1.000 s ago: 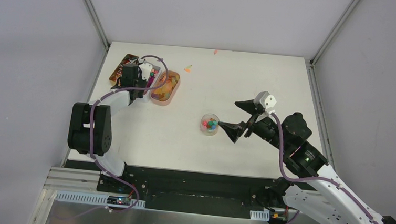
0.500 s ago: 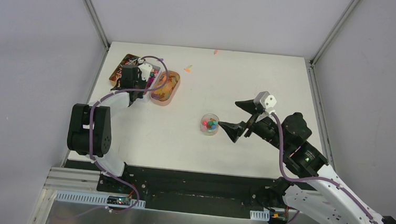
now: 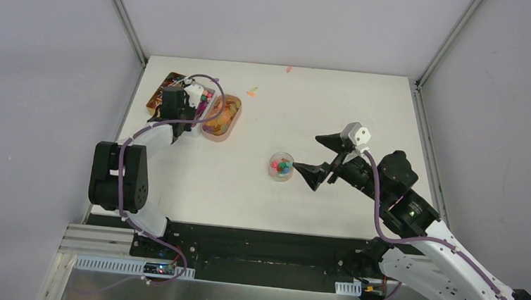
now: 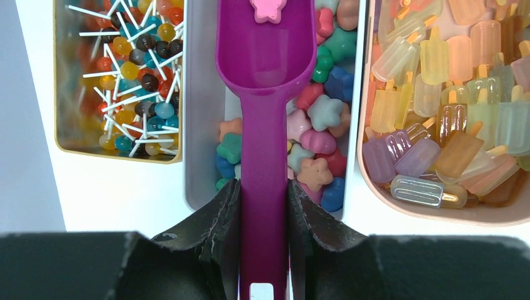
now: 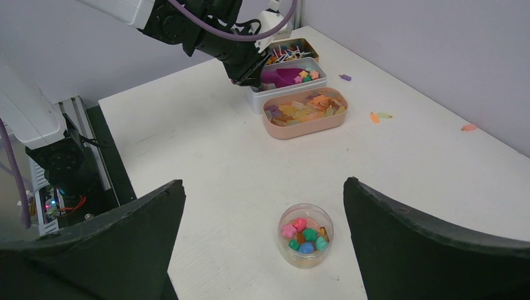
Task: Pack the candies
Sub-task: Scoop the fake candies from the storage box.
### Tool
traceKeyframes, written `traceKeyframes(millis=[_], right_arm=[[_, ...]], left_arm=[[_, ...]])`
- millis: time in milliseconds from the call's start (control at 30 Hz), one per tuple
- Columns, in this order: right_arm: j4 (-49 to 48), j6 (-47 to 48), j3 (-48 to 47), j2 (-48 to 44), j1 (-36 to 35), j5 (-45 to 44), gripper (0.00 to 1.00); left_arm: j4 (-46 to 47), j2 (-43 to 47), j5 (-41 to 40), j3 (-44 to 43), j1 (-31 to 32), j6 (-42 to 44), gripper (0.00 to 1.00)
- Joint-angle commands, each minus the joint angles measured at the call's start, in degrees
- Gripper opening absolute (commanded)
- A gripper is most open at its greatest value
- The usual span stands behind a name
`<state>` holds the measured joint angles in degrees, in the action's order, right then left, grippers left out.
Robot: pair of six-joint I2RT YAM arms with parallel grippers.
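- The left fingers [image 4: 219, 234] are clamped on the handle of a magenta scoop [image 4: 265, 156], one on each side of it.
- The scoop's bowl lies over a grey tray [image 4: 203, 94] at the far left of the table [image 3: 336, 112]. It looks empty apart from a pink star shape at its far end.
- Star-shaped candies [image 4: 319, 140] in pink, green, blue and orange fill that tray around the scoop.
- Lollipops [image 4: 134, 69] fill the tray to its left, and popsicle-shaped sweets [image 4: 437, 94] fill the pink tray to its right.
- A clear jar [image 5: 305, 235] stands open near the table's middle, with a few more coloured candies in its bottom.
- The right fingers [image 5: 112, 250] are spread wide apart and hold nothing. They are just right of the jar, not touching it.
- A few loose pieces [image 3: 252, 91] lie on the table farther back.
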<state>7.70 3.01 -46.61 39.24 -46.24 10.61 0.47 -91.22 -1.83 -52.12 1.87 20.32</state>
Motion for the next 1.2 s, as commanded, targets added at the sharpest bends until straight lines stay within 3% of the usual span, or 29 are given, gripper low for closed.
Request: traceKeyframes(millis=[0, 733, 1167], right_arm=[[-0.6, 0.3, -0.3, -0.6, -0.2, -0.4, 1.00], [-0.6, -1.1, 0.4, -1.8, -0.2, 0.3, 1.00], [-0.7, -1.7, 0.2, -3.0, -0.2, 0.6, 1.00]], left_arm=[[4.1, 3.7, 0.7, 0.3, -0.1, -0.8, 0.00], [2.9, 6.9, 0.0, 1.8, -0.1, -1.1, 0.00], [0.1, 13.5, -0.7, 3.0, -0.1, 0.7, 0.00]])
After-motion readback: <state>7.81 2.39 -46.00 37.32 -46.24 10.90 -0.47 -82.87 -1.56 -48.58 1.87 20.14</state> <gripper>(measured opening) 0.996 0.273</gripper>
